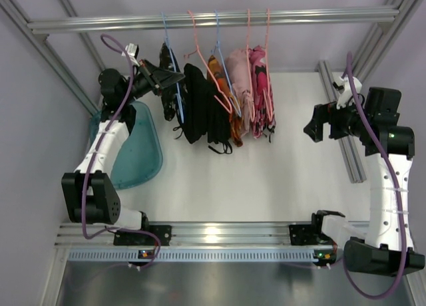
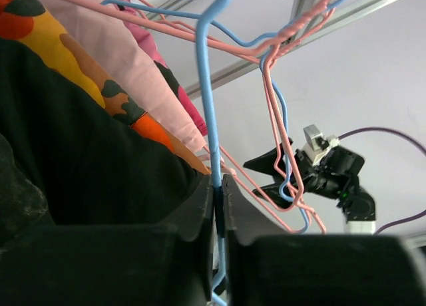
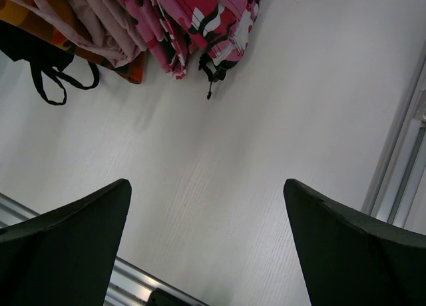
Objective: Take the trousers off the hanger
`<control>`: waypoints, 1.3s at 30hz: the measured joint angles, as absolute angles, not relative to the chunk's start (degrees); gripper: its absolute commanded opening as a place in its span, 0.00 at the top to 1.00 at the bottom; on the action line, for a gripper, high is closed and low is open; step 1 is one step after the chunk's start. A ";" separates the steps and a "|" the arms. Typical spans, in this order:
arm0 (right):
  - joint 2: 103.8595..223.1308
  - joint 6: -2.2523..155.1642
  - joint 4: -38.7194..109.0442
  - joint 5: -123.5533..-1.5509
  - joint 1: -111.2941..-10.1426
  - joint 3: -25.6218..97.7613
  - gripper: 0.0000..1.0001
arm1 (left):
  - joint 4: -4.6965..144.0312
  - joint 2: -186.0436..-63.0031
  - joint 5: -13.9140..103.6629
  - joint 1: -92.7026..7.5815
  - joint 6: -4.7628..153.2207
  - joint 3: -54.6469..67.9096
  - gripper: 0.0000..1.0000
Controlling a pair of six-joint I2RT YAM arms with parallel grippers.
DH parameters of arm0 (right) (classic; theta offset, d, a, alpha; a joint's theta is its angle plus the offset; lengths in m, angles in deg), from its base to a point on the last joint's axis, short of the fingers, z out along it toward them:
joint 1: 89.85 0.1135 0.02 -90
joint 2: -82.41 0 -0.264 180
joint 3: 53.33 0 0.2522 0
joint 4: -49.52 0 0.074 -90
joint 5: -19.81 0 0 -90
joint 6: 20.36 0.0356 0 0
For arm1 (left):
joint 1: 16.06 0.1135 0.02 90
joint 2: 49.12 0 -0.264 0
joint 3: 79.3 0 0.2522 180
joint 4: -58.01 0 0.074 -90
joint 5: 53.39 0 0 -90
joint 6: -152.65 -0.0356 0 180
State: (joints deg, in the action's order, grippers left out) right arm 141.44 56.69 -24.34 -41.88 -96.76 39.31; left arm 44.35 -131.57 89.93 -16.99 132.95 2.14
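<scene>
Left gripper (image 2: 218,186) clamped on blue hanger (image 2: 203,86); right gripper (image 3: 206,186) jaws apart, idle. Trousers (image 1: 198,110) hang below rail (image 1: 219,18). We fear thin wire slipping, or neighbouring hangers (image 1: 249,46) snagging

The speckled black trousers (image 1: 166,57) are hanging bunched along a blue wire hanger (image 2: 202,86) under the rail (image 1: 299,16), toward eleven o'clock of the table (image 1: 266,173). The plain black trousers (image 1: 200,103) are hanging just at their three o'clock side and drooping lower in soft folds, with thin black straps (image 1: 219,147) dangling toward six o'clock.
</scene>
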 measured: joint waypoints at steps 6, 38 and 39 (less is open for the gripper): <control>141.88 56.69 -24.80 -41.86 -96.76 40.03 0.01 | 44.29 -132.69 89.80 -16.99 135.42 2.64 1.00; 147.78 83.49 -1.02 -21.27 -94.73 54.80 0.01 | 44.94 -107.88 89.28 -17.19 139.23 -12.28 1.00; 149.66 84.52 0.14 -21.22 -93.53 56.25 0.01 | 45.75 -106.46 89.26 -17.19 138.92 -13.20 1.00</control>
State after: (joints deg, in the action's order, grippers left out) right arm 149.66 84.52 0.14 -21.22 -93.53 56.25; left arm 45.75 -106.46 89.26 -17.19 138.92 -13.20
